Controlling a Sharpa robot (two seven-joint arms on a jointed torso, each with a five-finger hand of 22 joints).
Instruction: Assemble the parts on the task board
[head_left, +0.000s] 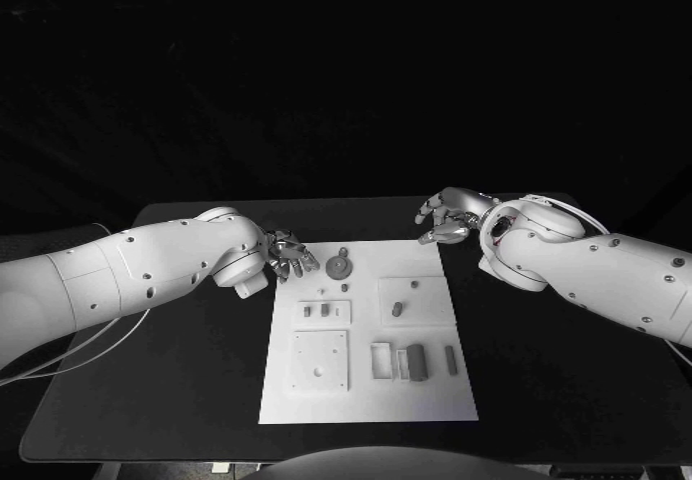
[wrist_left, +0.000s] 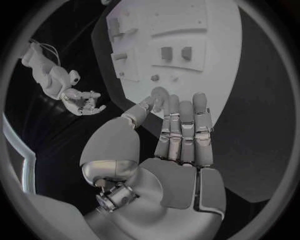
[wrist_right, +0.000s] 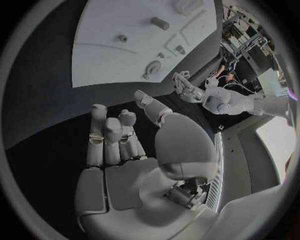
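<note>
Left hand (head_left: 291, 256) spread at task board (head_left: 433, 400) corner, right hand (head_left: 450, 219) raised, empty

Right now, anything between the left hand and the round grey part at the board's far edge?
No. In the head view, only bare task board separates the left hand from the round grey part.

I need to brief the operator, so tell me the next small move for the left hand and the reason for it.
Probably ease the left hand a little toward the round grey part at the far end of the task board and close on it. The hand holds nothing, its fingers are apart, and that part is the nearest one. The right hand sits off the board's far corner, also holding nothing.
</note>
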